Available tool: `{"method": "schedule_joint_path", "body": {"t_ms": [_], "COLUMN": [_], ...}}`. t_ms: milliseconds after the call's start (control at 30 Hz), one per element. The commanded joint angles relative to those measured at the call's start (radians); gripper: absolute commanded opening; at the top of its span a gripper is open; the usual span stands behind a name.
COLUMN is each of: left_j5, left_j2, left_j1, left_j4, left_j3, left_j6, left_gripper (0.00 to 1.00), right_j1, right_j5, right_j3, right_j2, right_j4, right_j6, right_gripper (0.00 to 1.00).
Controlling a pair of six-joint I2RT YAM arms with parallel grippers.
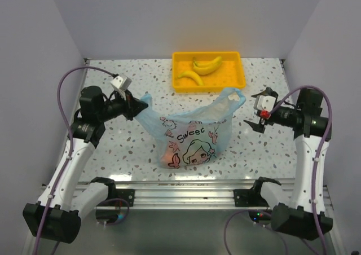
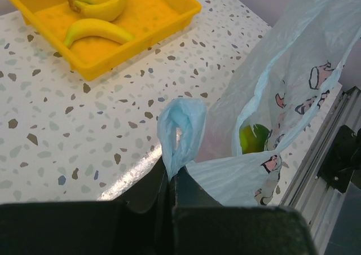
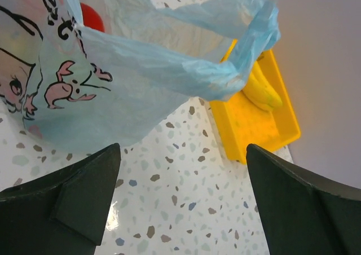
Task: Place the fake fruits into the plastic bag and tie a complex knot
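Note:
The light-blue plastic bag (image 1: 192, 132) with the cartoon girl print stands mid-table with fruits inside; a green fruit (image 2: 252, 137) and a red one (image 3: 90, 17) show through its mouth. My left gripper (image 1: 137, 107) is shut on the bag's left handle loop (image 2: 181, 130) and holds it up and to the left. My right gripper (image 1: 255, 111) is open and empty, just right of the bag's right handle loop (image 3: 248, 40), which stands free. Yellow bananas (image 1: 202, 69) lie in the yellow tray. No knot shows.
The yellow tray (image 1: 234, 78) stands at the back, behind the bag; it also shows in the left wrist view (image 2: 141, 35) and the right wrist view (image 3: 265, 125). A metal rail (image 1: 180, 192) runs along the near table edge. Walls close in on three sides.

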Motion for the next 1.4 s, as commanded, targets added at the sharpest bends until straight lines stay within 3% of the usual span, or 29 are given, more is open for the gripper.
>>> {"method": "schedule_joint_path", "body": {"t_ms": [0,133,233,367,567,733,967,1067,1133,1233,1367], "left_j5": [0.047,0.087,0.110,0.139,0.178,0.222,0.239,0.238,0.236,0.224,0.209], "left_j2": [0.007,0.010,0.013,0.008,0.007,0.030,0.060,0.074,0.077,0.073,0.048], "left_j1": [0.008,0.008,0.008,0.008,0.008,0.008,0.008,0.005,0.004,-0.018,-0.079], "left_j4": [0.009,0.000,-0.006,-0.011,-0.029,-0.035,-0.031,-0.005,-0.009,-0.049,-0.104], "left_j3": [0.051,0.062,0.066,0.068,0.080,0.089,0.086,0.082,0.086,0.085,0.077], "left_j6": [0.022,0.033,0.036,0.037,0.065,0.080,0.093,0.090,0.105,0.203,0.290], "left_gripper": [0.00,0.00,0.00,0.00,0.00,0.00,0.00,0.00,0.00,0.00,0.00], "right_j1": [-0.032,-0.029,0.012,0.069,0.147,0.192,0.279,0.305,0.308,0.310,0.310], "right_j5": [-0.062,-0.170,-0.202,-0.242,-0.275,-0.290,-0.310,-0.337,-0.362,-0.396,-0.419], "right_j3": [0.053,0.046,-0.003,-0.031,-0.019,-0.011,0.030,0.041,0.055,0.092,0.179], "right_j2": [0.130,0.198,0.237,0.297,0.385,0.443,0.457,0.457,0.463,0.494,0.581], "right_j4": [-0.151,-0.353,-0.363,-0.217,-0.093,0.128,-0.023,-0.053,-0.068,-0.160,-0.345], "right_j6": [-0.213,-0.494,-0.576,-0.432,-0.340,-0.091,-0.220,-0.164,-0.113,-0.088,-0.100], "right_gripper": [0.96,0.99,0.99,0.98,0.99,0.99,0.99,0.99,0.95,0.80,0.34]}}
